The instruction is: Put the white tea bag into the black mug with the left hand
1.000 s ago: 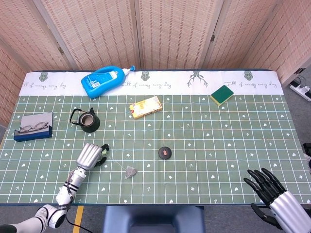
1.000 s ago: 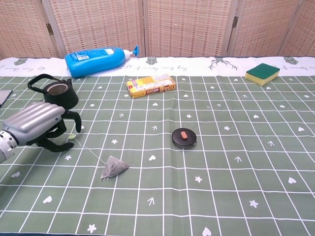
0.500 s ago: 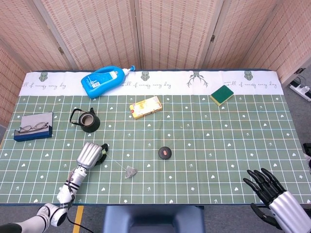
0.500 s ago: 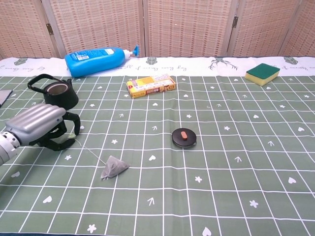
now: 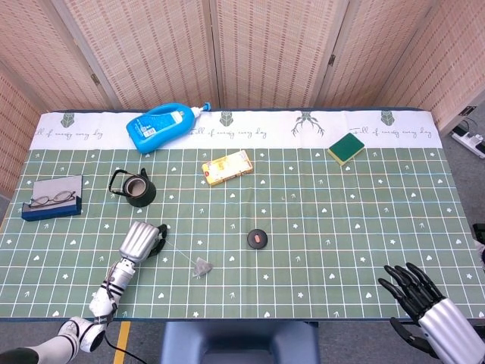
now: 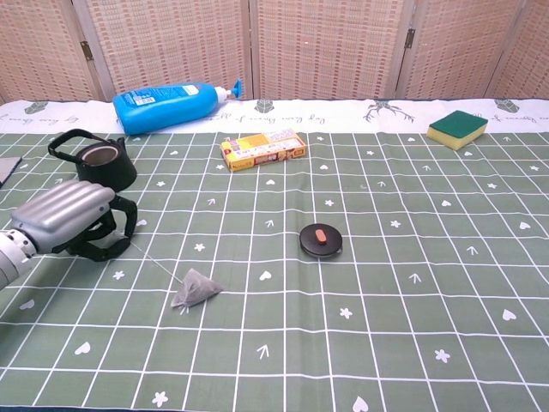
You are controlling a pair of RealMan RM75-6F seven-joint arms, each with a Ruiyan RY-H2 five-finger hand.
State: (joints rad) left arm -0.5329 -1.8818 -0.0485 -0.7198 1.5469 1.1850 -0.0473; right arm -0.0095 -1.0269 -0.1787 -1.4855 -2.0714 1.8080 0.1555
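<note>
The white tea bag (image 5: 203,266) (image 6: 196,288) lies on the green checked cloth, its thin string running up and left into my left hand (image 5: 140,241) (image 6: 73,220). That hand's fingers are curled down around the string's tag end, which is hidden under them. The black mug (image 5: 139,189) (image 6: 101,165) stands upright just behind the left hand, apart from it, handle to the left. My right hand (image 5: 420,296) hangs off the table's near right corner with fingers spread and nothing in them; only the head view shows it.
A blue detergent bottle (image 5: 163,126) lies at the back left. A yellow box (image 5: 226,167) sits mid-table, a green sponge (image 5: 345,148) at the back right, and a small black disc (image 5: 258,239) right of the tea bag. Glasses rest on a dark case (image 5: 51,199) at the far left.
The left hand's fingers have curled tighter over the string's tag, which no longer shows. The tea bag has slid slightly left toward the hand. The right hand has not moved.
</note>
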